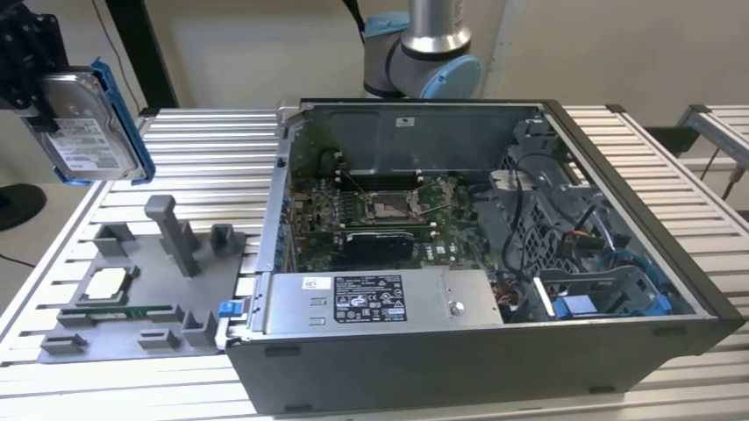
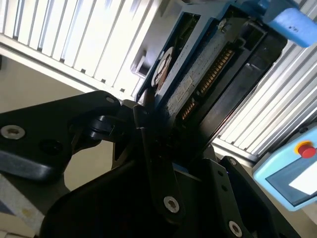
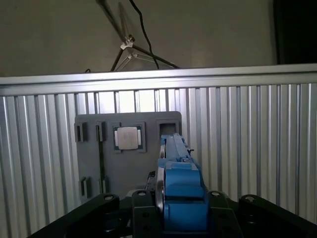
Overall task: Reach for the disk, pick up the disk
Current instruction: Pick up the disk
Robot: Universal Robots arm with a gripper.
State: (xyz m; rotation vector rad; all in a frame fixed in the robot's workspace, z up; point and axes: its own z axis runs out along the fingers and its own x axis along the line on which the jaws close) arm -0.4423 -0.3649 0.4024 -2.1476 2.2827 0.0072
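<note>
The black end effector [image 1: 33, 83] holds tight to the disk [image 1: 88, 123], a flat silver-grey metal box with a white label and a bright blue plastic frame around it. In the exterior view the disk is up in the air at the exterior view's left. It stands almost upright with its label facing the camera, and it does not touch the bench [image 1: 199, 149], which is made of long silver metal slats. Under it and nearer the camera, a flat grey plastic tray with slots and posts [image 1: 129, 338] lies on the bench. A small square silver chip [image 1: 108, 283] sits in one pocket of the tray. Just beside the tray, at the exterior view's right, stands a big open grey computer case [image 1: 468, 373]. Inside it are a green circuit board [image 1: 374, 219] and a large grey box with a black-and-white sticker [image 1: 374, 303]. The silver and blue robot arm [image 1: 427, 44] rises behind the case. In the second wrist view the black fingers [image 2: 143, 134] press on both sides of the disk [image 2: 198, 74], and a pale blue hand box with a red button [image 2: 290, 168] is near. In the first wrist view the disk [image 3: 181, 193] is seen from its thin blue edge, with the grey tray [image 3: 129, 163] and the chip [image 3: 128, 138] farther off on the slats.
</note>
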